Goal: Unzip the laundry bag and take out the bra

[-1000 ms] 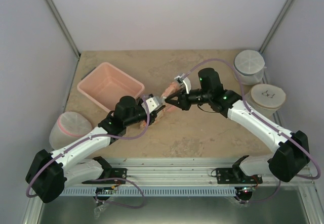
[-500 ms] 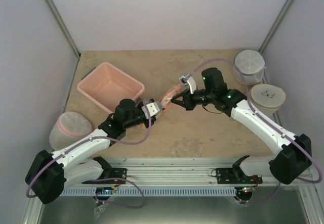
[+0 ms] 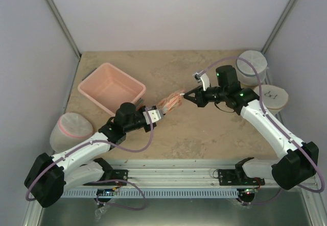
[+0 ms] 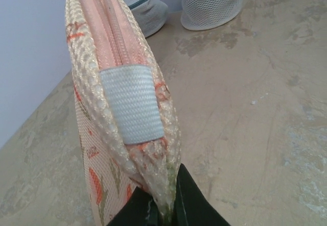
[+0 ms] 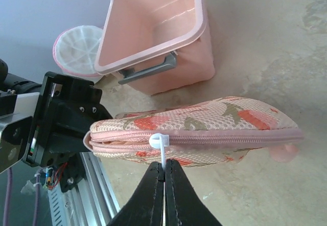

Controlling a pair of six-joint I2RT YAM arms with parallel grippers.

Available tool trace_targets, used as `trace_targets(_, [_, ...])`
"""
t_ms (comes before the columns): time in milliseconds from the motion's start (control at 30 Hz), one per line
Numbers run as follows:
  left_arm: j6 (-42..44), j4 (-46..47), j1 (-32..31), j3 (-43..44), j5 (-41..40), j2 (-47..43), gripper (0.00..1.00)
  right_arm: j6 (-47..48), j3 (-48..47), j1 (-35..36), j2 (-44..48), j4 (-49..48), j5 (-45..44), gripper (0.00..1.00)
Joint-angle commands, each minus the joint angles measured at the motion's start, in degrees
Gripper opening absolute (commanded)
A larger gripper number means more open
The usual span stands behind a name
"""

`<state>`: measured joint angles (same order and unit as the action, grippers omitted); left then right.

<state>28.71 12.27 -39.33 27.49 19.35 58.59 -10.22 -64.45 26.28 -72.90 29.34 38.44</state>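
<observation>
Above the middle of the tabletop (image 3: pixel 204 134), the laundry bag (image 3: pixel 171 101) hangs stretched between both arms. The left pincer (image 4: pixel 163 205) is closed tight on one end of it, and the right pincer (image 5: pixel 164 171) is closed on the white zipper loop (image 5: pixel 159 144).

1. My right gripper (image 5: pixel 164 167) pinches the white plastic zip-pull tie (image 5: pixel 160 143) of the cream, orange-printed mesh laundry bag (image 5: pixel 214 126).
2. The black left gripper (image 5: pixel 84 129) meets the bag's far end.
3. A pink plastic tub (image 5: pixel 153 37) stands behind.
</observation>
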Motion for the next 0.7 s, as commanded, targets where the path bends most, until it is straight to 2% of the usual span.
trace_targets(0, [1.0, 1.1, 0.0, -0.9, 3.4, -1.3, 0.0, 1.3, -0.6, -0.6, -0.5, -0.6, 2.6, 0.01])
trace_targets(133, [-0.4, 1.1, 0.0, -0.4, 6.4, -1.4, 0.5, -0.1, -0.5, -0.2, 0.3, -3.2, 3.6, 0.01])
trace_targets(267, [-4.3, 1.5, 0.0, 1.6, 8.8, -2.0, 0.75, -1.9, -1.6, -0.1, 1.0, -4.3, 2.2, 0.01])
trace_targets(467, [-14.9, 5.3, 0.0, 6.6, 12.2, -3.0, 0.81, -6.0, -2.6, 3.7, 1.5, -6.5, -4.0, 0.01])
trace_targets(567, [-24.1, 8.1, 0.0, 8.3, 12.6, -2.5, 0.79, -8.4, -2.5, 6.3, 1.7, -8.8, -6.3, 0.01])
trace_targets(667, [-30.4, 8.2, 0.0, 9.1, 9.1, -1.5, 0.75, -9.0, -2.7, 8.6, 1.5, -10.8, -7.0, 0.0])
